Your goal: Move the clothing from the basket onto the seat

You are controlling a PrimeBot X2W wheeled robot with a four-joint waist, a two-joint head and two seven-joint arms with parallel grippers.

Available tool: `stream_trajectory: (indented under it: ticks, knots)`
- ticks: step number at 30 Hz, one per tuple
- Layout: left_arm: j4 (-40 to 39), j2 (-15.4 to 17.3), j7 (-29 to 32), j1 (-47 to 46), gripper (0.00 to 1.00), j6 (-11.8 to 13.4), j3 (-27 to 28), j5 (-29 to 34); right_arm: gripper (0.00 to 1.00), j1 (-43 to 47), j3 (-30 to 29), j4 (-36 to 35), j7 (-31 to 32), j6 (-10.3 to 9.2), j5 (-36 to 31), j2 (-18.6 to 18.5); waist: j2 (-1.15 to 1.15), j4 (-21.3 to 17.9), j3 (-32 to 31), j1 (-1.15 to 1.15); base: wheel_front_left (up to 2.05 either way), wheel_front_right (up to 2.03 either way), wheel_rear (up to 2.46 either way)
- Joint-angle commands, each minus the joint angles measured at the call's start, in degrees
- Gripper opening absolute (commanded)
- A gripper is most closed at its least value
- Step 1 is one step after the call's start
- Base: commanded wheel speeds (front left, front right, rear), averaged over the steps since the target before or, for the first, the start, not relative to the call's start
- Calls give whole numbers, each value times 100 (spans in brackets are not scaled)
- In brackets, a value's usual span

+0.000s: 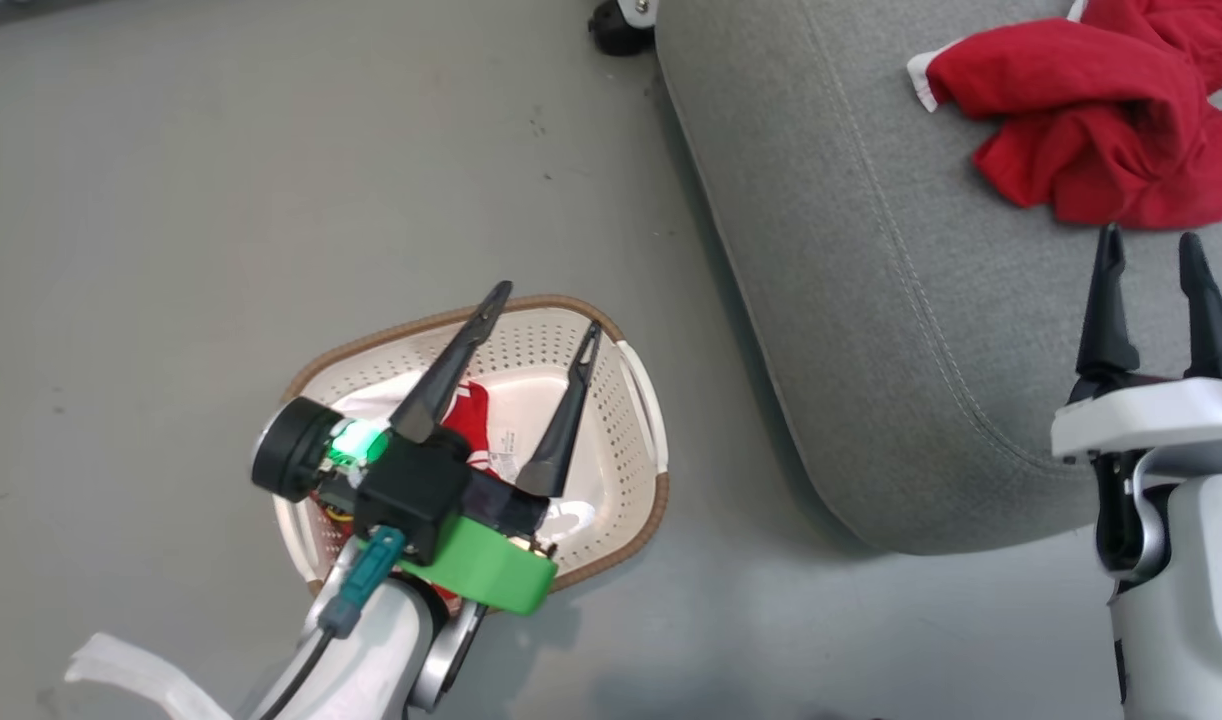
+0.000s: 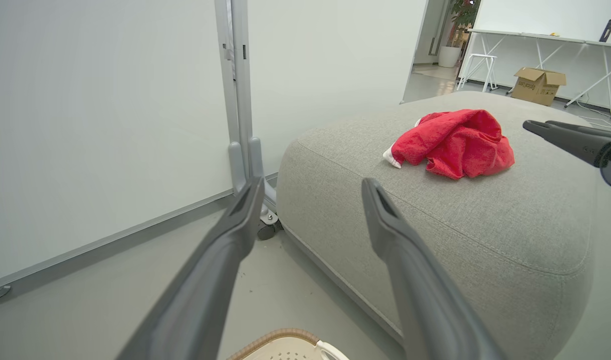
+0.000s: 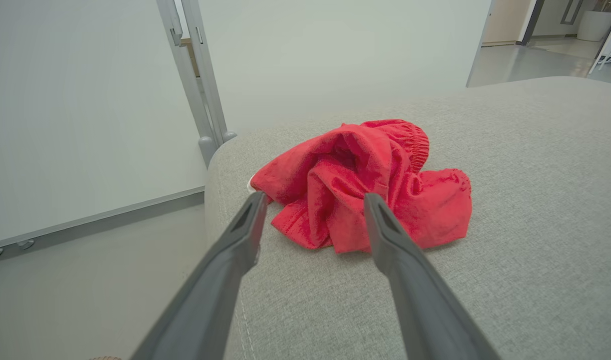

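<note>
A crumpled red garment [image 1: 1096, 120] lies on the grey seat [image 1: 871, 300], also visible in the right wrist view as a red heap [image 3: 365, 185] and in the left wrist view [image 2: 455, 145]. My right gripper [image 1: 1149, 245] hovers just short of it, open and empty. In the cream basket [image 1: 631, 440] on the floor lies more red and white clothing [image 1: 468, 420], largely hidden by my left arm. Above the basket, my left gripper [image 1: 546, 310] is open with nothing between its fingers.
A white partition on wheeled grey legs [image 2: 245, 150] stands beside the seat, with a castor [image 1: 616, 25] at the cushion's far corner. Grey floor [image 1: 221, 200] surrounds the basket. A cardboard box [image 2: 538, 85] and tables stand far off.
</note>
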Motion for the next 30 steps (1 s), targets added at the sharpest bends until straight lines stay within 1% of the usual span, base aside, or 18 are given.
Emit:
stream_trajectory:
  ticks: [1, 10, 13, 17, 23, 30]
  knots:
    - [42, 0, -81, 128, 100, 99, 100, -51, 100, 182, 52, -171, -19, -6, -109, 46, 0, 279, -266, 0, 0, 0, 0]
    - [303, -55, -358, 328, 100, 524, 885, -382, 100, 798, 692, -1266, -19, -6, -386, 261, 0, 775, -578, 0, 0, 0, 0]
    - [368, -47, -388, 457, 100, 618, 1194, -460, 100, 968, 865, -1482, 19, -6, -416, 268, 0, 933, -680, 0, 0, 0, 0]
    - [277, -80, -389, 683, 100, 682, 1622, -489, 100, 1189, 983, -1744, 145, -6, -448, 281, 0, 1108, -835, 0, 0, 0, 0]
    - [191, -171, -391, 1159, 100, 618, 2078, -407, 100, 1559, 1075, -2090, 390, -6, -489, 291, 0, 1264, -1078, 0, 0, 0, 0]
    - [212, -310, -385, 1605, 100, 437, 2308, -259, 100, 1921, 1199, -2344, 617, -6, -465, 303, 0, 1305, -1358, 0, 0, 0, 0]
